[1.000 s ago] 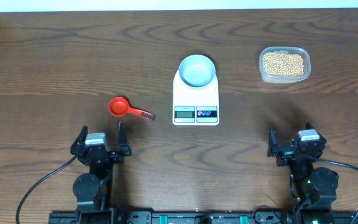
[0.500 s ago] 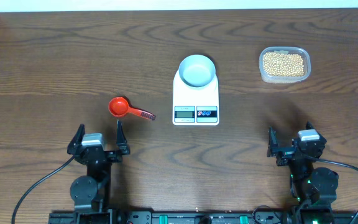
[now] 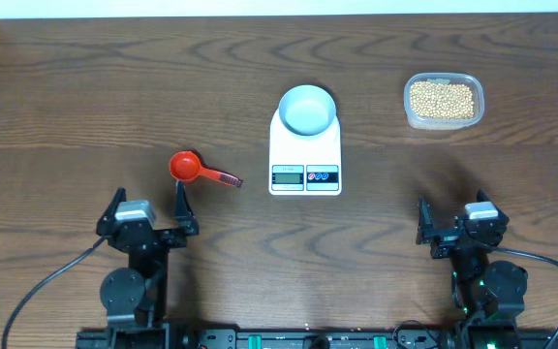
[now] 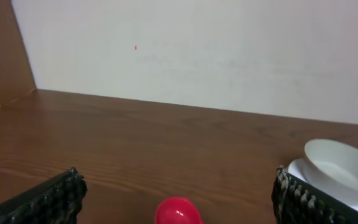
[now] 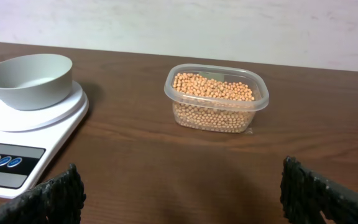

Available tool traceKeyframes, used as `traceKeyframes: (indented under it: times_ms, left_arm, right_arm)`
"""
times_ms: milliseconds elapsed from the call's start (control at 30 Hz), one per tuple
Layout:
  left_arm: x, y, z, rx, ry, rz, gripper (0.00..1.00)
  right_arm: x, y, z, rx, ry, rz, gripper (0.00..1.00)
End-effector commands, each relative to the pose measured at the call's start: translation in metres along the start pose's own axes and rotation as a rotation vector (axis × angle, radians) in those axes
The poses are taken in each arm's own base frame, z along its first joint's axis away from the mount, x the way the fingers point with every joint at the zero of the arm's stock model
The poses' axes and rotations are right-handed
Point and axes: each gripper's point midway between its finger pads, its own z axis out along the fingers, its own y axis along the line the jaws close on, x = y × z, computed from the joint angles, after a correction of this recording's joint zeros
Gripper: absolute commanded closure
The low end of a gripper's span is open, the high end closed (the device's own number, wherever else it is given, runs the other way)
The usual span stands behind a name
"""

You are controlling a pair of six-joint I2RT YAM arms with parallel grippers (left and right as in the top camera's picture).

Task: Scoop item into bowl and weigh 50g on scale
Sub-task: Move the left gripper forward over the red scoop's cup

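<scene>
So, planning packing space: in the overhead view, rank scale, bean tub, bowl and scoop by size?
1. white rectangular digital scale
2. clear plastic tub of beans
3. pale blue-grey round bowl, only slightly smaller than the tub
4. red plastic scoop

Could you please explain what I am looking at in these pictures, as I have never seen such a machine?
It is a robot with two arms at a wooden table. One picture looks down from above; the other two come from cameras on each wrist. The left claw and right claw are both open and hold nothing. On the table lie a red scoop, a white scale with an empty bowl on it, and a clear tub of beans.
</scene>
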Motion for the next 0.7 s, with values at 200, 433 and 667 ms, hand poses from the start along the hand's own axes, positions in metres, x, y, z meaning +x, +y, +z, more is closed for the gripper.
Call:
traceKeyframes:
  times_ms: [200,433,667]
  left_arm:
    - [-0.05,0.005,0.01,-0.05,-0.01,-0.043,0.02]
    - [-0.054,0.006,0.027,-0.064,0.053,-0.04,0.02]
    - [-0.048,0.006,0.041,-0.068,0.097,-0.038,0.02]
  right_arm:
    - [0.001,0.002,0.0,-0.01,0.005,0.005,0.01]
    - [0.001,0.002,0.0,-0.01,0.005,0.005,0.01]
    - [0.001,0.002,0.0,-0.01,0.005,0.005,0.01]
